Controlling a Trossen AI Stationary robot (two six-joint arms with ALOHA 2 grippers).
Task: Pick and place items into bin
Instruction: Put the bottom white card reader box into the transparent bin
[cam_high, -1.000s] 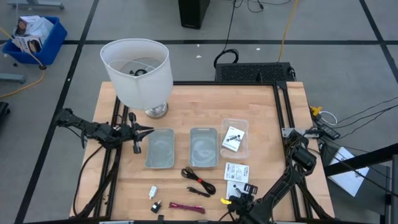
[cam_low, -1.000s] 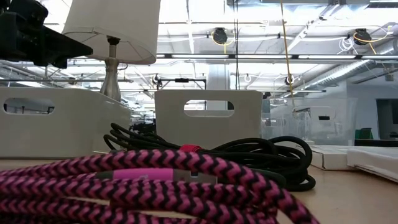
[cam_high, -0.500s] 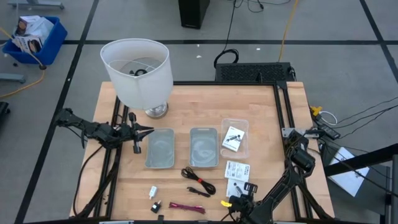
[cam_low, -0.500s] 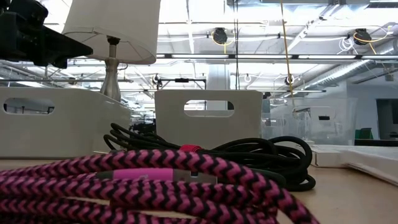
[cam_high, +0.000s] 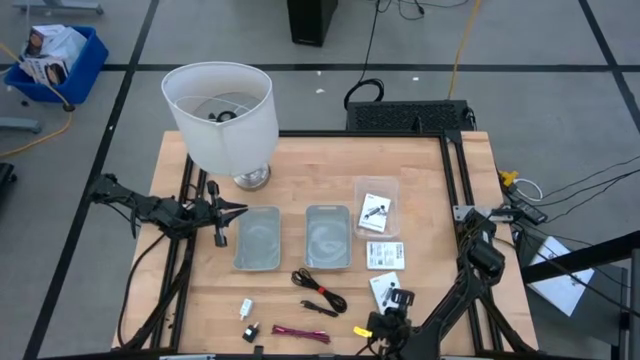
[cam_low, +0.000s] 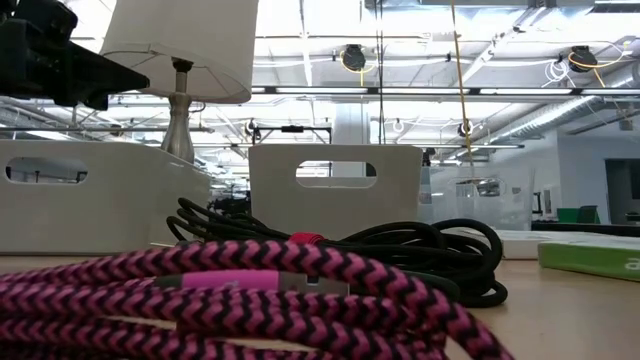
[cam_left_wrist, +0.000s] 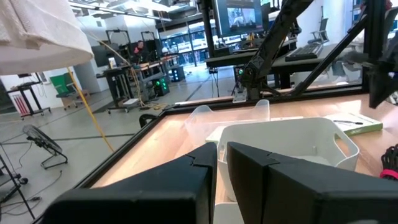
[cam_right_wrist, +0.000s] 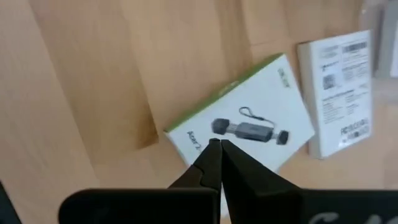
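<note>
At the desk's (cam_high: 420, 180) front right corner, right hand (cam_high: 398, 300) closed empty, tips over a green-edged white packet (cam_right_wrist: 242, 127); contact impossible to judge. Print blurred, only "Acer" half legible. Second packet (cam_high: 385, 255) beside, another in the clear bin (cam_high: 376, 206). Left hand (cam_high: 226, 211) nearly closed, empty, beside the lamp (cam_high: 220, 112). Magenta cable (cam_low: 200, 300) cut off in low view.

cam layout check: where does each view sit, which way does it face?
High: overhead, straight down on the wooden table; both arms show.
Low: table height, level across the magenta braided cable; a dark arm part at upper left.
Left wrist: past the nearly closed left gripper toward the white bin.
Right wrist: down past the shut right gripper at the green-edged white packet.
Shared: that packet shows in high too.
</note>
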